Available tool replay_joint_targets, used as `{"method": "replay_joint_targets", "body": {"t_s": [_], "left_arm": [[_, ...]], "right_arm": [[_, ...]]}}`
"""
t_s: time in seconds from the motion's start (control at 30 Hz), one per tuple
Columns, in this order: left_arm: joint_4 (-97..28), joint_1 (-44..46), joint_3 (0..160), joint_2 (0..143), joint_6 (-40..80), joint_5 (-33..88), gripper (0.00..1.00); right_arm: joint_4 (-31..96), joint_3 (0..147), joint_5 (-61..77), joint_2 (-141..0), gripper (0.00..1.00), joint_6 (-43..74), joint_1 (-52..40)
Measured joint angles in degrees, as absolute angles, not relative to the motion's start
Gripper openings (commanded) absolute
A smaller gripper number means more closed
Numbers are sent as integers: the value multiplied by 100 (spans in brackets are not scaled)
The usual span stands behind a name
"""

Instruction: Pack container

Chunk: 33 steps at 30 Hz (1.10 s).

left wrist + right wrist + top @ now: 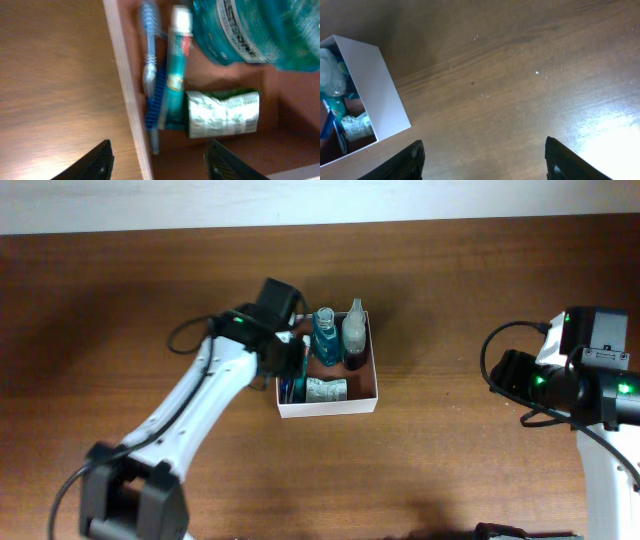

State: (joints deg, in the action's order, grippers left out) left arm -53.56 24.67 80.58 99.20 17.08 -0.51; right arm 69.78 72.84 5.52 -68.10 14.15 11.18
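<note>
Overhead: my left fingers hang over the container, at its left wall. Left wrist: they're spread wide, gripping nothing, toothbrush just ahead. Right wrist: right fingers wide apart too, empty, container ahead-left on the counter.

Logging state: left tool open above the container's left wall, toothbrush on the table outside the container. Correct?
No. The toothbrush lies inside the container, along its left wall, as the left wrist view shows. The left tool is open above that wall.

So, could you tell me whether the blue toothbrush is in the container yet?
In. The toothbrush lies flat inside the container, along its wall, beside the toothpaste.
</note>
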Motion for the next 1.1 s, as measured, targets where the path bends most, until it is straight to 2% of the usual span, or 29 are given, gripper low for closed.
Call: {"method": "replay_joint_targets", "body": {"t_s": [0.17,0.2,0.23,0.37,0.53,0.8,1.03,1.1], "left_arm": [[-5505,1737,8232,9002,1243,-464,77],[-5502,1581,8246,8858,1149,-521,85],[-5492,1380,8263,8707,1085,-574,99],[-5505,587,8311,8427,884,-762,99],[-5428,360,8311,8438,854,-801,99],[-5636,362,8285,8156,596,-779,99],[-5382,362,7620,6064,274,-403,99],[-5188,362,6882,5118,255,-357,99]], "right_arm": [[6477,7284,545,-6810,88,1179,576],[6322,7284,541,-6810,93,1144,423],[6134,7284,537,-6812,99,1096,239],[5092,7275,414,-6814,98,1000,-351],[4477,7273,215,-6820,98,987,-401],[5258,7262,38,-6665,98,982,-403],[5290,6558,-84,-4703,99,980,-410],[5308,6143,-174,-4007,98,923,-412]]}}
